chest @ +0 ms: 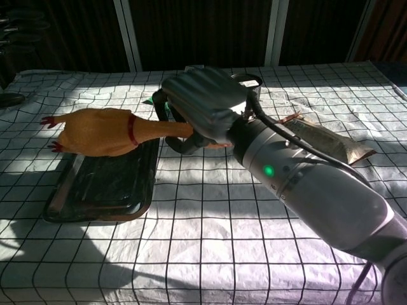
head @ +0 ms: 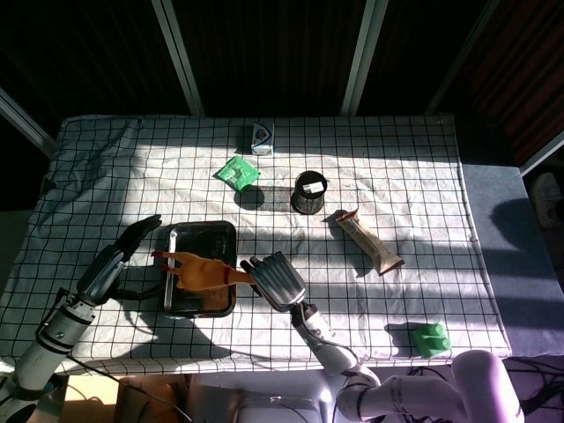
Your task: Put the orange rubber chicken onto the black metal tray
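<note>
While right hand (chest: 202, 105) grips chicken (chest: 102, 131), left hand (head: 123, 256) spreads.

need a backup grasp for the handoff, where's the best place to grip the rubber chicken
Grip the rubber chicken around its fat body, coming from above on the robot's left: it lies level over the tray, and the right hand already holds the thin neck end.

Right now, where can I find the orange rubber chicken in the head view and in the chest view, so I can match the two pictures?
Head view: the orange rubber chicken is left of centre in the lower half, over the black metal tray.
Chest view: it is at the left, mid-height, above the tray's far end.
Shared landmark: the right robot hand, which grips the chicken's neck end.
</note>
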